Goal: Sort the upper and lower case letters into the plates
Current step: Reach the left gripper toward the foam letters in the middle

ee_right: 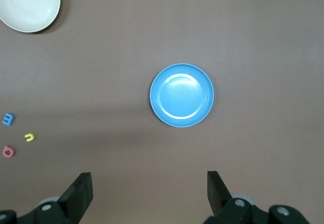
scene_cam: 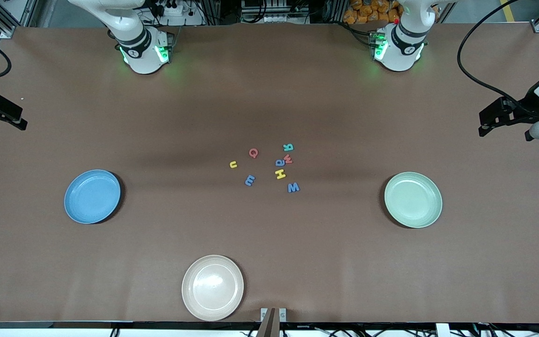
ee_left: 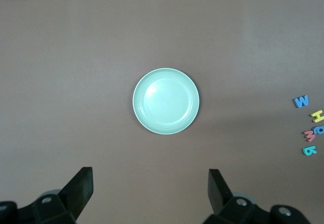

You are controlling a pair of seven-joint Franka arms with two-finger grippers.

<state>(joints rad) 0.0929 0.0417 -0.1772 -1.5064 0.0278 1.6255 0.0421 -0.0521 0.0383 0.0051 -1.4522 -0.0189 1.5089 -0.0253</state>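
Observation:
Several tiny foam letters (scene_cam: 274, 166) lie in a loose cluster mid-table: a teal one (scene_cam: 288, 147), a red one (scene_cam: 253, 152), a yellow one (scene_cam: 233, 164) and a blue one (scene_cam: 293, 187) among them. The blue plate (scene_cam: 91, 196) sits toward the right arm's end and the mint green plate (scene_cam: 413, 200) toward the left arm's end, both bare. My left gripper (ee_left: 150, 176) hangs open high over the table at its own end, looking down on the mint plate (ee_left: 166, 101). My right gripper (ee_right: 149, 179) hangs open high over its end, looking down on the blue plate (ee_right: 181, 95).
A beige plate (scene_cam: 212, 287) lies near the table edge closest to the front camera, also seen as the beige plate (ee_right: 28, 3) in the right wrist view. A small bracket (scene_cam: 273, 316) sits at that edge. A black cable (scene_cam: 473, 70) loops over the left arm's end.

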